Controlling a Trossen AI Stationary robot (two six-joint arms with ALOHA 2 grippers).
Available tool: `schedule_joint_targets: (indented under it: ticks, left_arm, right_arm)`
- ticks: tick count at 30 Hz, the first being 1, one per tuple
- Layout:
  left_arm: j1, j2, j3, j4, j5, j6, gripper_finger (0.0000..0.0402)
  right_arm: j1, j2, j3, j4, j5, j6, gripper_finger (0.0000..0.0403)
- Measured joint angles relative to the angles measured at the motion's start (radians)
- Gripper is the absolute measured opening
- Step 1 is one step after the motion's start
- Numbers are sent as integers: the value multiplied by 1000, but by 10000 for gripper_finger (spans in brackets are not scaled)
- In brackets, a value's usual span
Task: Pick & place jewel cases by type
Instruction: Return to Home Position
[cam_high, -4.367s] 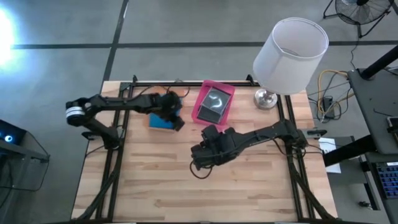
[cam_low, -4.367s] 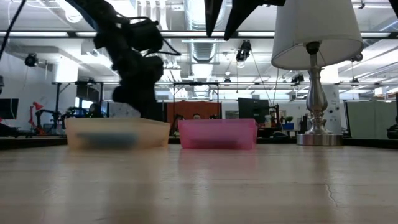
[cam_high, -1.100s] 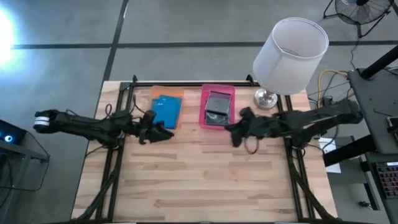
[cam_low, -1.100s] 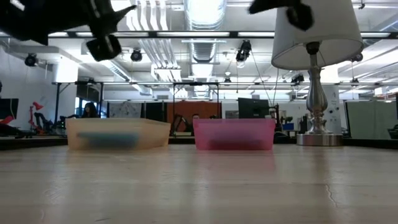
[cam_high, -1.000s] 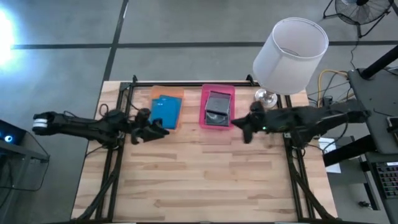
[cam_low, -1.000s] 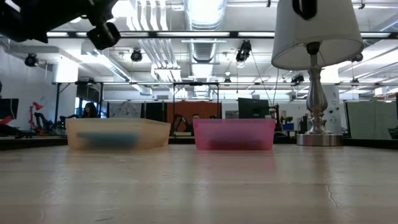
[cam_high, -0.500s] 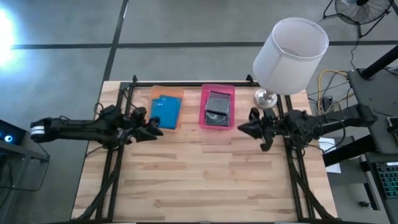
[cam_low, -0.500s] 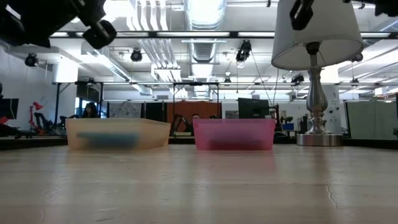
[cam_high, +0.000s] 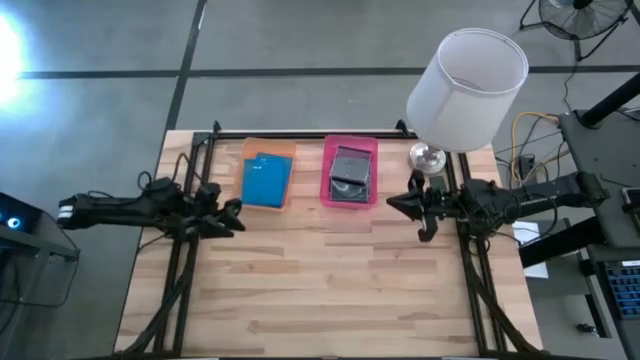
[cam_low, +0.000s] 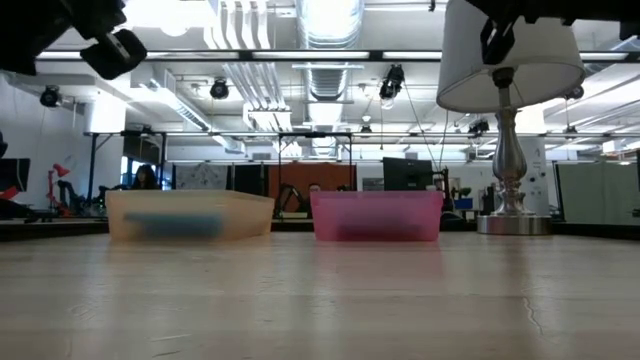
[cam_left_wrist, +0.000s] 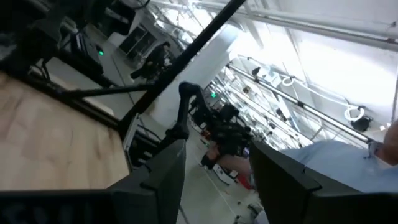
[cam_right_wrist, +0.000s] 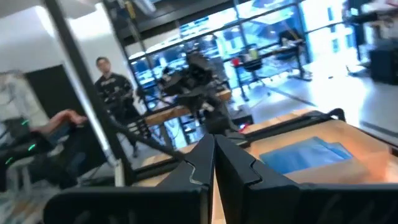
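Observation:
Two blue jewel cases (cam_high: 266, 180) lie flat in the orange tray (cam_high: 272, 148) at the table's far side. Grey jewel cases (cam_high: 349, 172) lie stacked in the pink tray (cam_high: 331, 160) beside it. My left gripper (cam_high: 236, 207) hangs open above the table, left of the orange tray, with nothing between its fingers (cam_left_wrist: 168, 174). My right gripper (cam_high: 391, 203) is shut and hangs right of the pink tray, holding nothing. In the right wrist view a blue jewel case (cam_right_wrist: 308, 154) shows beyond my shut fingers (cam_right_wrist: 205, 163).
A lamp with a white shade (cam_high: 467, 75) stands on its silver foot (cam_high: 428, 157) at the far right corner, close to my right arm. In the low view the orange tray (cam_low: 188, 215) and pink tray (cam_low: 376, 215) stand side by side. Bare wood (cam_high: 320, 280) fills the near half.
My left gripper has drawn back toward the table's left edge, away from the orange tray, staying open. My right arm has pulled back a little toward the right edge, its gripper closing shut. The pink tray has shifted a little and now sits straight.

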Motion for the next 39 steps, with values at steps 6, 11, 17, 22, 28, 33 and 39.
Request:
schedule_joint_targets:
  ticks: [6, 11, 17, 22, 28, 33, 39]
  left_arm:
    - [1, -154, -56, 1, 1, 0, 162]
    - [-2, -219, -103, 8, 3, 0, 162]
    - [-3, -272, -172, 8, 2, -1, 162]
    - [0, -374, -210, -96, 6, 4, 162]
    - [3, -379, -216, -185, 4, 1, 162]
    - [2, -379, -217, -218, -1, 2, 162]
    - [2, -379, -217, -181, -1, 2, 162]
  right_arm:
    - [0, -25, -33, 53, -9, -32, 9]
    - [-2, -27, -167, 361, -65, -93, 9]
    - [-10, -49, -268, 400, -28, -67, 9]
    - [-14, -82, -338, 398, 37, -79, 9]
    - [-14, -83, -397, 362, 41, -79, 9]
    - [-14, -77, -396, 282, 41, -79, 9]
    - [-13, -77, -396, 229, 41, -79, 9]
